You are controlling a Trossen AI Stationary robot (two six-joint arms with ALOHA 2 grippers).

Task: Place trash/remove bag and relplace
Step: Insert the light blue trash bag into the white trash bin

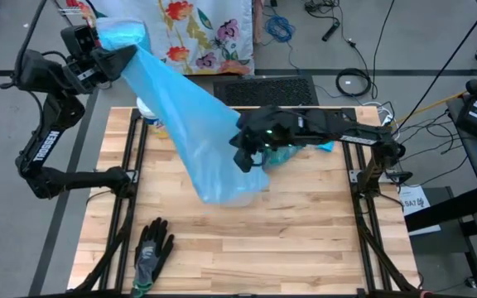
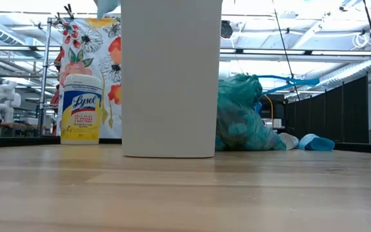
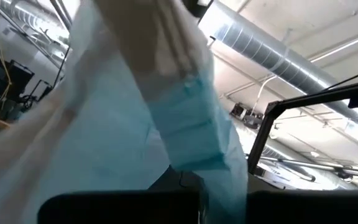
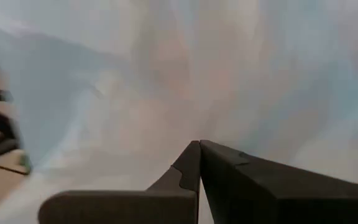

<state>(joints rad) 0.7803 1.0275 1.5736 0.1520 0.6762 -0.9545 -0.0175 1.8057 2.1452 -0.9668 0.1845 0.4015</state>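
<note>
A light blue bag [image 1: 185,116] stretches from my left gripper [image 1: 121,56], raised beyond the table's far left corner, down to mid-table, where its lower part [image 1: 230,186] drapes. My left gripper is shut on it. A white bin [image 2: 171,77] stands on the table in the low view. From above, the bag hides it. My right gripper [image 1: 243,157] is shut at the bag's right side, with pale bag film [image 4: 185,74] filling its wrist view. A tied teal bag [image 2: 243,122], stuffed full, rests on the table to the right of the bin. The trash is in view. My left gripper pinches the blue bag's upper end [image 3: 210,155] between its two fingers, and the film spills over one finger. The fingers slant upward, away from the table. The bag hangs slanting down from them, stretched toward mid-table. One layer or several, I cannot tell. My right gripper's shut fingertips [image 4: 199,152] point at the bag's side; I cannot tell whether they touch it.
A Lysol wipes canister [image 2: 81,109] stands at the table's far left, partly under the bag [image 1: 151,116]. A black-and-grey glove [image 1: 151,248] lies near the front left edge. A small blue bundle [image 2: 315,142] lies right of the teal bag. Bare wood lies at the front right.
</note>
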